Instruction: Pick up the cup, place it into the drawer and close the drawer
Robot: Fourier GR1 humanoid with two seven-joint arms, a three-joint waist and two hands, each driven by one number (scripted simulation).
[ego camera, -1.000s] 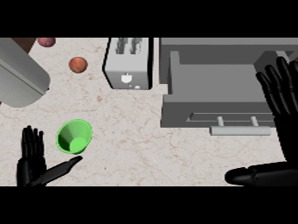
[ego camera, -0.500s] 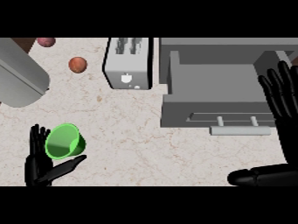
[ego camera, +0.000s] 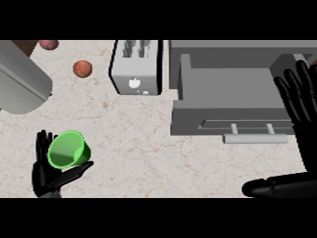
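A pale marbled worktop [ego camera: 140, 139] carried a toaster [ego camera: 136, 67] and an open grey drawer [ego camera: 233, 100] (handle toward the robot). The left hand [ego camera: 54, 174] curled around the green cup [ego camera: 68, 149], tilted, its mouth facing up and leftward. The right hand [ego camera: 308, 100] rested with fingers straight beside the drawer.

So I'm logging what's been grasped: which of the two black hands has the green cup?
The left hand, at lower left, curls around the green cup. The right hand rests open beside the drawer, holding nothing.
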